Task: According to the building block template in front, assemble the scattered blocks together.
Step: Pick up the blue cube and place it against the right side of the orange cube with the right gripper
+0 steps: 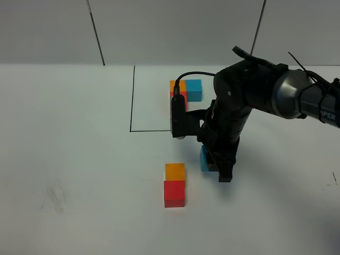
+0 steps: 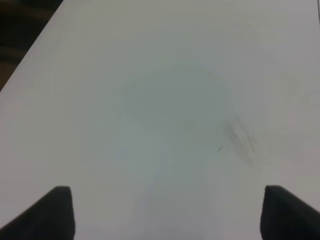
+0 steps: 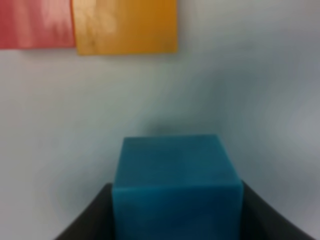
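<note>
The building block template [image 1: 186,90], an orange, red and blue trio, lies inside the black drawn rectangle [image 1: 132,101] at the back. In front of it, an orange block [image 1: 175,171] touches a red block [image 1: 174,193] on its near side. My right gripper [image 1: 213,165] [image 3: 175,220] is shut on the light blue block [image 1: 204,158] [image 3: 175,180], which stands apart to the right of the orange block [image 3: 125,26]. The red block [image 3: 35,22] shows beside it in the right wrist view. My left gripper [image 2: 170,215] is open over bare table, its dark fingertips [image 2: 55,210] far apart.
The white table [image 1: 79,159] carries a faint grey smudge [image 1: 56,195] at front left, also seen as a smudge [image 2: 239,137] in the left wrist view. The right arm's black body [image 1: 249,93] hides part of the drawn rectangle. A dark table edge [image 2: 20,45] shows in the left wrist view.
</note>
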